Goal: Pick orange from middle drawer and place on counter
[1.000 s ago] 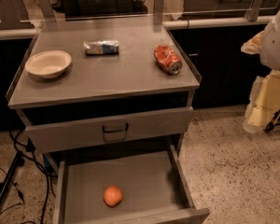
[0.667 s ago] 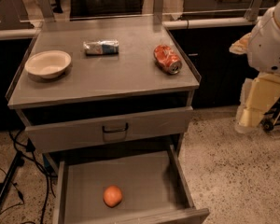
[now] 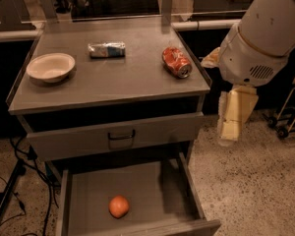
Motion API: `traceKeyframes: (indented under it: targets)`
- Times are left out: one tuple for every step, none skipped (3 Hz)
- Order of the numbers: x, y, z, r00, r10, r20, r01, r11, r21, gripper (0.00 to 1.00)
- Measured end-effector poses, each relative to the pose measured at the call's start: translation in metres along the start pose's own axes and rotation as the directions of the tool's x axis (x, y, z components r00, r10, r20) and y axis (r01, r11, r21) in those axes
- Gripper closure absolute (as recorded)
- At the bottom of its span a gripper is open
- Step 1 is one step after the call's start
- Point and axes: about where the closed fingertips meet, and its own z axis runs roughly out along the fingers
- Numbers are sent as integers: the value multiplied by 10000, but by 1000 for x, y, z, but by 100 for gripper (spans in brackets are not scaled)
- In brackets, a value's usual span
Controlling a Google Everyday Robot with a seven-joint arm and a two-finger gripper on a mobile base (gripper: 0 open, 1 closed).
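The orange point(image 3: 119, 206) lies on the floor of the open middle drawer point(image 3: 179, 200), left of its centre and near its front. The counter point(image 3: 128, 80) is the grey top of the cabinet above it. My gripper point(image 3: 229, 133) hangs down from the big white arm point(image 3: 265, 38) to the right of the cabinet, beside the counter's right edge. It is well above and to the right of the orange and touches nothing.
On the counter stand a white bowl point(image 3: 50, 67) at the left, a blue-and-white packet point(image 3: 106, 49) at the back and a red soda can point(image 3: 176, 62) on its side at the right. The upper drawer front point(image 3: 121, 135) is closed. Cables point(image 3: 14, 181) run on the floor at left.
The arm has swung in from the right edge toward the cabinet and fills more of the view. The gripper now hangs closer to the counter's right side. The orange has not moved.
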Motion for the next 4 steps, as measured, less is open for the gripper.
traceKeyframes:
  targets:
    - [0,0,0,10000,-2,17,2,10000,-3,0]
    - [-8,13,18,10000,-7,95,10,9996,-269,0]
    - [-25,27,52,9996,-187,227,202,9975,-681,0]
    - [-43,33,80,9978,-497,447,544,9924,-1107,0]
